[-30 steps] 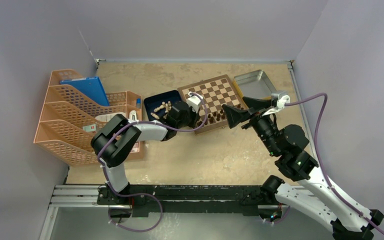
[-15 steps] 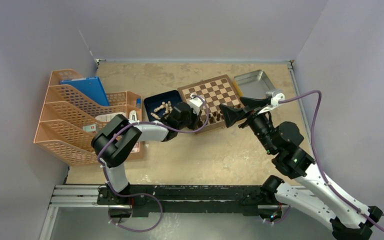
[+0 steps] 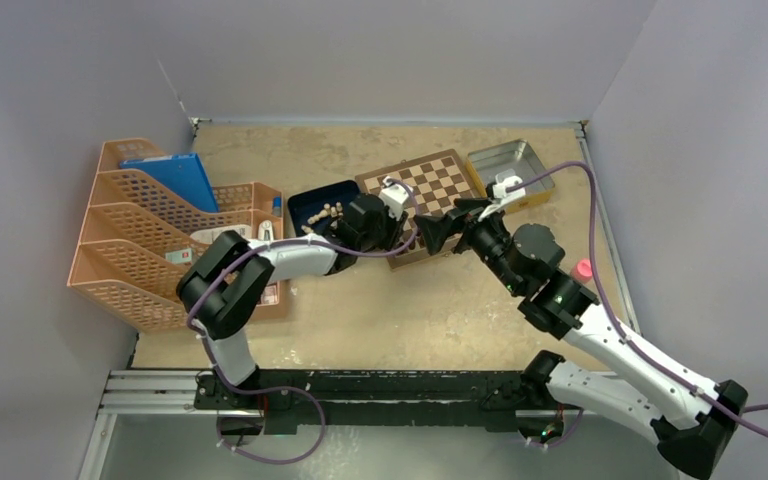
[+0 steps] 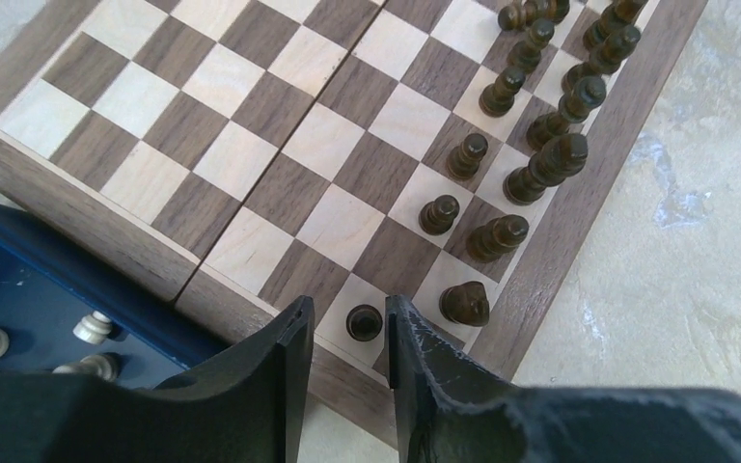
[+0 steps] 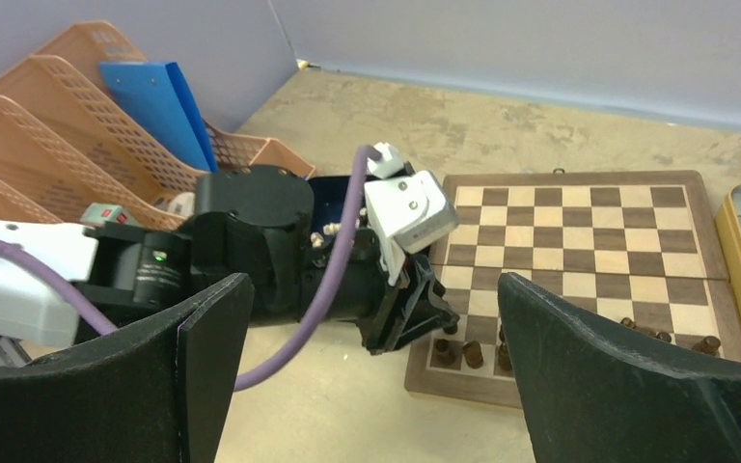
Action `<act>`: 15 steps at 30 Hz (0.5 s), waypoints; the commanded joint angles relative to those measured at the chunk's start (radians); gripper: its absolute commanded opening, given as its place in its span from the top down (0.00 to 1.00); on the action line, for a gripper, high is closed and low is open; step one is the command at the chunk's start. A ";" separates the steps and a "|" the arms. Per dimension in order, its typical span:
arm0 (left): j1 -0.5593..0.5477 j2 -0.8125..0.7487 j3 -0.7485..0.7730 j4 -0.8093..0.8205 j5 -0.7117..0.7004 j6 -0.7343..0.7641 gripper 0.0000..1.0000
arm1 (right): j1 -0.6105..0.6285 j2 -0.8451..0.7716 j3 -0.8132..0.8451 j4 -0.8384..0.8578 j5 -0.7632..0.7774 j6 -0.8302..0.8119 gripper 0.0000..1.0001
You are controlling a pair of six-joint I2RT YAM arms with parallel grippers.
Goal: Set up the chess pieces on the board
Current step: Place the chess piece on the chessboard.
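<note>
Left wrist: left gripper (image 4: pixel 347 313) loosely straddles pawn (image 4: pixel 365 321), bottom centre, jaws not clamping; move vertically only, avoid tipping neighbours; right gripper (image 5: pixel 371 289) wide open.

Far ranks of board (image 4: pixel 251 145) bare; chess pieces (image 4: pixel 540 174) crowd near edge; left hand (image 4: pixel 349 305) blocks corner; blue tray (image 4: pixel 19 299) alongside.
</note>
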 commanded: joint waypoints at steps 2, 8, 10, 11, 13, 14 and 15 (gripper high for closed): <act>-0.002 -0.116 0.021 -0.038 -0.029 -0.047 0.65 | 0.004 0.030 0.087 0.007 0.010 0.027 0.01; -0.001 -0.253 0.091 -0.299 -0.037 -0.181 0.61 | 0.004 0.108 0.200 -0.061 0.095 0.063 0.01; 0.001 -0.299 0.101 -0.389 -0.031 -0.216 0.57 | 0.001 0.137 0.225 -0.066 0.137 0.062 0.01; 0.005 -0.322 0.108 -0.429 -0.024 -0.231 0.52 | 0.002 0.152 0.235 -0.067 0.154 0.055 0.01; 0.012 -0.371 0.130 -0.505 -0.013 -0.260 0.44 | 0.001 0.191 0.260 -0.076 0.206 0.047 0.01; 0.014 -0.396 0.134 -0.536 -0.005 -0.268 0.40 | 0.002 0.213 0.274 -0.088 0.229 0.042 0.01; 0.015 -0.428 0.132 -0.564 0.004 -0.274 0.38 | 0.000 0.234 0.283 -0.090 0.252 0.037 0.01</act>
